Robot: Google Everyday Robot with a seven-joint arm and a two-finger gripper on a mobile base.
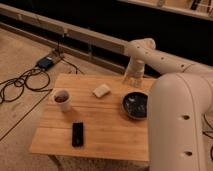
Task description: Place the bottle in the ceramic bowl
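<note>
**Landmark:** the round, shallow, dark glossy ceramic bowl (131, 114), which sits near the right edge of the light wooden surface (110, 127).

- **Nearest you:** the thick white arm link (175, 120) rises just right of the bowl and crowds that side of it.
- **Left of the bowl and nearer you:** a flat black rectangular device (77, 134) lies out of the working path.
- **Left of the bowl, well apart:** a white mug with dark contents (62, 100) stands upright.
- **Left of the bowl and slightly beyond it:** a pale rectangular block (101, 90) lies flat.
- **Beyond the bowl, over the surface's far edge:** the tool (132, 80) hangs pointing down. You cannot tell whether it is spread or clamped.

A pale translucent shape at the tool may be the bottle (135, 70), carried high, presumably to clear the rim. No bottle shows elsewhere. Inside the bowl you see only pale specks, so judge the placing as not yet done.
</note>
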